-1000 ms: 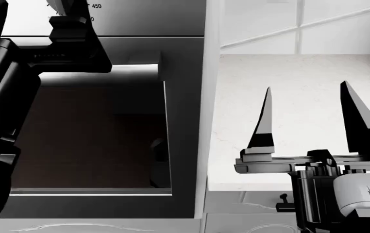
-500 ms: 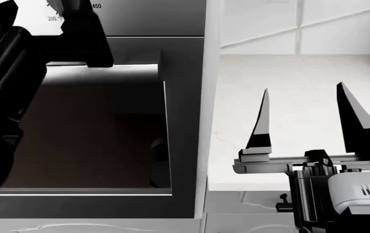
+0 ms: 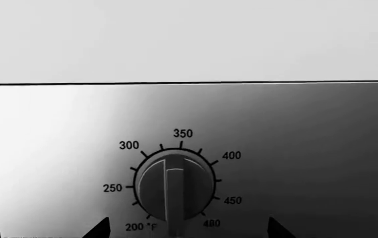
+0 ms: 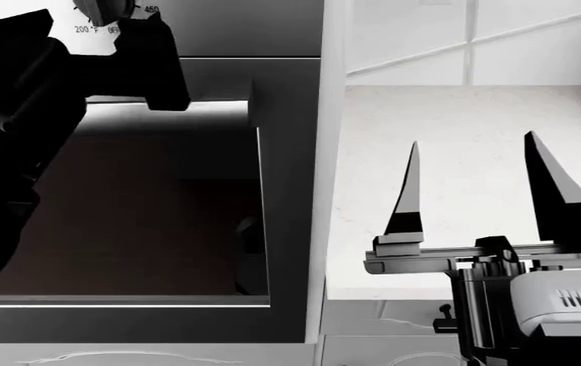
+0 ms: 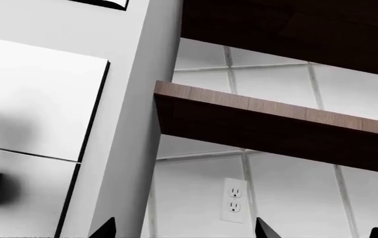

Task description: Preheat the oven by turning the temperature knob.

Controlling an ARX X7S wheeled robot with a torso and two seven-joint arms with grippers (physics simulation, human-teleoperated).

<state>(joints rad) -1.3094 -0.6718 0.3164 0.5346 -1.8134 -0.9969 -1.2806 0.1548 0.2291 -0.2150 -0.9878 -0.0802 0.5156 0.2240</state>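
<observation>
Oven count: one oven (image 4: 168,221), at the left of the head view, with dark glass door window and silver control panel above.
Knob count: one temperature knob (image 3: 173,189), dark and round, on the silver panel at the oven's far upper left.
Dial markings: 200 °F, 250, 300, 350, 400, 450 and 480 ring the knob in the left wrist view.
Knob ridge: runs straight across the dial, one end toward the 350 mark.
Arm count: two, one left and one right.
Left gripper (image 3: 185,229): facing the panel squarely; two dark fingertips (image 3: 98,229) show, one either side of the knob and clear of it, so the fingers are spread and hold nothing.
Obstruction: in the head view the picture's top edge cuts off part of the knob, and the black left arm (image 4: 26,122) covers the oven's left part; contact with the panel probably none, but the view is poor.
Counter (image 4: 454,152): pale, right of the oven, tiled wall behind.
Right gripper (image 4: 479,187): low over the counter, fingers pointing far, spread wide, holding nothing.
Outlet count: one wall outlet (image 5: 234,200), below a wooden shelf (image 5: 275,134).
</observation>
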